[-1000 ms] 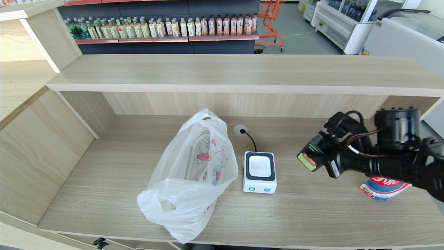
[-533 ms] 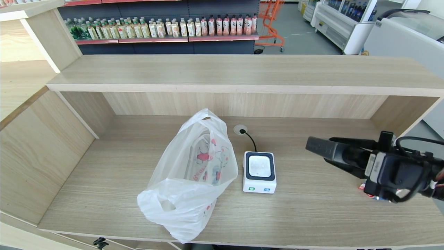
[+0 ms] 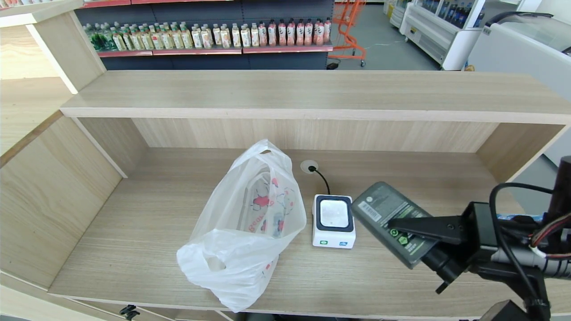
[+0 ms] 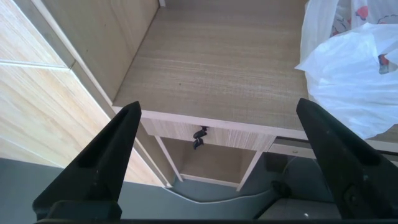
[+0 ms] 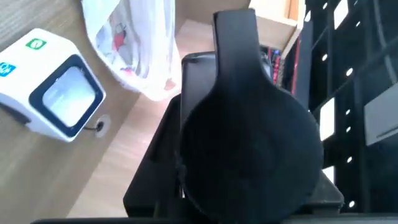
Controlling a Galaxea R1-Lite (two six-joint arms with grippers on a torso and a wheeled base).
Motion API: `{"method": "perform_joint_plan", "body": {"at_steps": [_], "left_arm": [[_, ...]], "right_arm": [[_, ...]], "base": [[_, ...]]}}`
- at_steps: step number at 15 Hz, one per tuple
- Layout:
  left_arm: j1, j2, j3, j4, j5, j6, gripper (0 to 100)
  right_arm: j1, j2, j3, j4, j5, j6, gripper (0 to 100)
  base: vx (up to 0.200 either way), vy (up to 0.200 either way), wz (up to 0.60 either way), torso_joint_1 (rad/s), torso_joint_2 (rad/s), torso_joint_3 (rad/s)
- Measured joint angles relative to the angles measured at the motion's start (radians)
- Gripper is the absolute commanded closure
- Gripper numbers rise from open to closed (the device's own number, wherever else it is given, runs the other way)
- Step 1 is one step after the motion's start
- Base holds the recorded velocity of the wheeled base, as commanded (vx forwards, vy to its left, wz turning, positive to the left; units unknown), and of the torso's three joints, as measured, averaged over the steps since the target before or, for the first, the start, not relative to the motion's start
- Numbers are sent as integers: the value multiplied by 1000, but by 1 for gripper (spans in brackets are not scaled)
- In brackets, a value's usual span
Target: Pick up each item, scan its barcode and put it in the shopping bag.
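My right gripper (image 3: pixel 410 232) is shut on a flat dark grey packet (image 3: pixel 387 216), held tilted above the counter just right of the white barcode scanner (image 3: pixel 333 220). The packet's barcode label faces up. In the right wrist view the gripper (image 5: pixel 236 74) clamps the dark packet (image 5: pixel 194 74), with the scanner (image 5: pixel 53 93) and the white shopping bag (image 5: pixel 134 46) beyond it. The shopping bag (image 3: pixel 250 223) slumps left of the scanner with printed items inside. My left gripper (image 4: pixel 227 162) hangs open and holds nothing, off the counter's front edge, near the bag (image 4: pixel 354 74).
A blue snack packet (image 3: pixel 519 218) lies on the counter at the far right, mostly hidden behind my right arm. The scanner cable (image 3: pixel 322 179) runs to a hole in the counter. A raised wooden ledge (image 3: pixel 312 93) and side walls enclose the counter (image 3: pixel 147 232).
My right gripper has swung up and leftward, turning the dark packet so its barcode side faces up beside the scanner. The bag and scanner have not moved.
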State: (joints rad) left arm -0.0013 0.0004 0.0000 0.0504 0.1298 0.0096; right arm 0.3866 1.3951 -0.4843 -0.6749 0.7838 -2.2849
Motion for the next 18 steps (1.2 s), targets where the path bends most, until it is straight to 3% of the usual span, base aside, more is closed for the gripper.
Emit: {"method": "perform_joint_plan", "body": {"at_steps": [4,6,12,18], "left_arm": [[0,0,0,0,0,0,0],[0,0,0,0,0,0,0],[0,0,0,0,0,0,0],[0,0,0,0,0,0,0]], "right_arm": [[214,97,-44,-6,79,-217,100],[274,135,-58,-6,115,-302,100],[294,164,-62,-6,139,-349,100],[243,153,-64,-7,140,-366,100]], "base": [[0,0,0,0,0,0],[0,0,0,0,0,0],[0,0,0,0,0,0],[0,0,0,0,0,0]]}}
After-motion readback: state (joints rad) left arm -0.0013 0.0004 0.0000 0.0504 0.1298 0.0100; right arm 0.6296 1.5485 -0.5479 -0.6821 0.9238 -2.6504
